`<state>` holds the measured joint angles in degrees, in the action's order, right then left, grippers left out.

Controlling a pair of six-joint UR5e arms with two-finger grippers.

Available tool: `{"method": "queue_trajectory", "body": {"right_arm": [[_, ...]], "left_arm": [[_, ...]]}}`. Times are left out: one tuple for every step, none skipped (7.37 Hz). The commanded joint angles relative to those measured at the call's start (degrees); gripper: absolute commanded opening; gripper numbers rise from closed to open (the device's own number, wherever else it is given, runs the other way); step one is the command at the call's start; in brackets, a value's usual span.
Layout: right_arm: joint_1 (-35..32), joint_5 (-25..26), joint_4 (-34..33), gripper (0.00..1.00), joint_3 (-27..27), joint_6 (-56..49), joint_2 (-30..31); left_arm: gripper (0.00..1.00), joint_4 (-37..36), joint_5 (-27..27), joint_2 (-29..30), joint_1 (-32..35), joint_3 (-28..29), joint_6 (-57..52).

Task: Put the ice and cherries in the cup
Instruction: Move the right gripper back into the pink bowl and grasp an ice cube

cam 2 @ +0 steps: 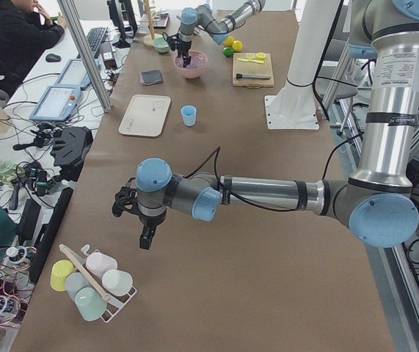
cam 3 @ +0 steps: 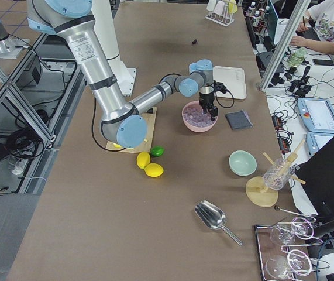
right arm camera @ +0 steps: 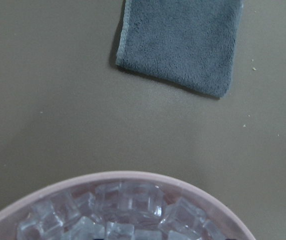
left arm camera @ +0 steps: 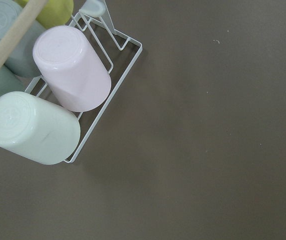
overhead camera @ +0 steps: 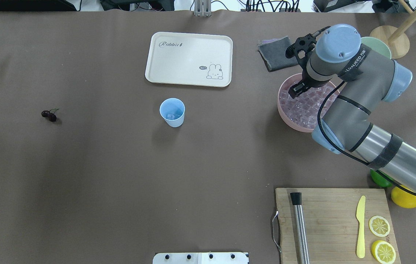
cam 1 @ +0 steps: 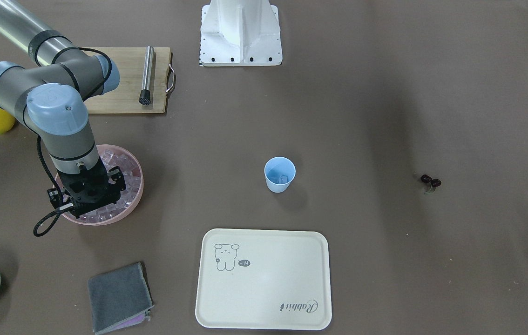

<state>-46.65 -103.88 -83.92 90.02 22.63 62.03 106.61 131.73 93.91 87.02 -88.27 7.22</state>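
Observation:
The light blue cup (overhead camera: 172, 112) stands mid-table with one ice cube (overhead camera: 171, 116) inside; it also shows in the front view (cam 1: 279, 174). Many clear ice cubes (overhead camera: 307, 106) fill the pink bowl (overhead camera: 282, 107). My right gripper (overhead camera: 297, 89) hangs over the bowl's far side, just above the ice (right arm camera: 127, 205); its jaws are open. The dark cherries (overhead camera: 49, 115) lie alone on the table far to the left. My left gripper (cam 2: 145, 240) hovers over bare table at the left end; I cannot tell its state.
A cream tray (overhead camera: 188, 58) lies beyond the cup. A grey cloth (overhead camera: 276, 55) lies just past the pink bowl. A cutting board (overhead camera: 334, 223) carries a metal muddler, a yellow knife and lemon slices. A rack of cups (left arm camera: 57, 100) lies below the left wrist.

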Motion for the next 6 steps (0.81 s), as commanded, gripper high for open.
{"method": "queue_trajectory", "body": {"right_arm": [[0.2, 0.1, 0.0, 0.45, 0.1, 0.0, 0.0], [0.2, 0.1, 0.0, 0.39, 0.0, 0.1, 0.0], [0.2, 0.1, 0.0, 0.25, 0.1, 0.0, 0.0], [0.2, 0.1, -0.1, 0.15, 0.2, 0.0, 0.1], [0.2, 0.0, -0.1, 0.1, 0.4, 0.1, 0.0], [-0.5, -0.4, -1.8, 0.0, 2.9, 0.0, 0.0]], "left_arm": [[0.98, 0.0, 0.0, 0.0, 0.0, 0.3, 0.0], [0.98, 0.0, 0.0, 0.0, -0.1, 0.2, 0.0], [0.98, 0.0, 0.1, -0.1, -0.1, 0.2, 0.0], [0.98, 0.0, 0.0, -0.1, -0.2, 0.3, 0.0], [0.98, 0.0, 0.0, -0.1, -0.4, 0.3, 0.0], [0.98, 0.0, 0.0, -0.1, -0.4, 0.3, 0.0]]}}
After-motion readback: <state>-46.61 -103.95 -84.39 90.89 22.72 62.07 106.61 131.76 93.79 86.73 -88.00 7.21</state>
